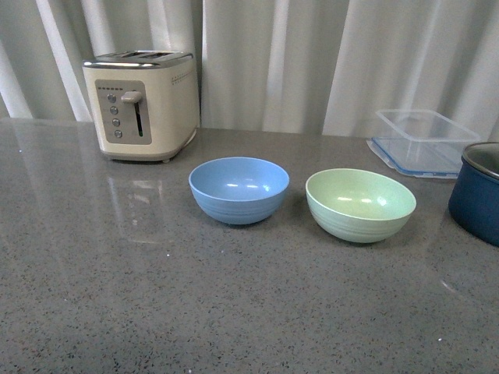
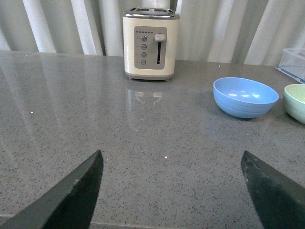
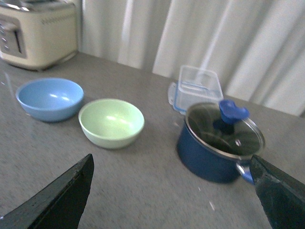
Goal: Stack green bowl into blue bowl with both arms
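Observation:
The green bowl [image 1: 361, 204] and the blue bowl [image 1: 238, 189] stand upright and empty side by side on the grey counter, a small gap between them, blue to the left. Neither arm shows in the front view. In the left wrist view my left gripper [image 2: 171, 155] is open over bare counter, well short of the blue bowl [image 2: 245, 97]; the green bowl [image 2: 296, 102] is cut off at the frame edge. In the right wrist view my right gripper [image 3: 172, 157] is open, with the green bowl [image 3: 111, 122], the blue bowl [image 3: 49, 98] and a pot beyond it.
A cream toaster [image 1: 141, 104] stands at the back left. A clear plastic container [image 1: 421, 142] sits at the back right. A dark navy pot [image 3: 219, 141] with a glass lid and blue knob stands to the right of the green bowl. White curtains hang behind the counter.

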Available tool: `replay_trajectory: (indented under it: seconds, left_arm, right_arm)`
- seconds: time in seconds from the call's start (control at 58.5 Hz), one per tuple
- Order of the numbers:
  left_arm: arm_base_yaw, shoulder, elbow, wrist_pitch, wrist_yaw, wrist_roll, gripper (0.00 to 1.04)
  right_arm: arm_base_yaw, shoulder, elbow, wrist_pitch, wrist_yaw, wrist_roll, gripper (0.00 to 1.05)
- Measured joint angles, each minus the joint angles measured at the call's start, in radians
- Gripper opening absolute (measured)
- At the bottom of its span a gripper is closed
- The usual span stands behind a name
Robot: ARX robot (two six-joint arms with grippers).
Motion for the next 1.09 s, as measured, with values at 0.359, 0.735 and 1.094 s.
replay_trajectory:
  seconds: [0.359,0.735,1.094]
  left_arm:
    - [0.0,0.0,0.0,0.0,0.0,0.001,0.98]
    - [0.0,0.0,0.0,0.0,0.0,0.001,0.98]
    - [0.0,0.0,0.0,0.0,0.0,0.001,0.98]
  right_arm:
    - [0.131,0.754,0.526,-0.186,-0.061,0.336,0.95]
    - [0.082,1.16,0.732,-0.185,0.08,0.397,0.95]
    - [0.0,1.369,0.835,-0.203,0.14,0.42,0.95]
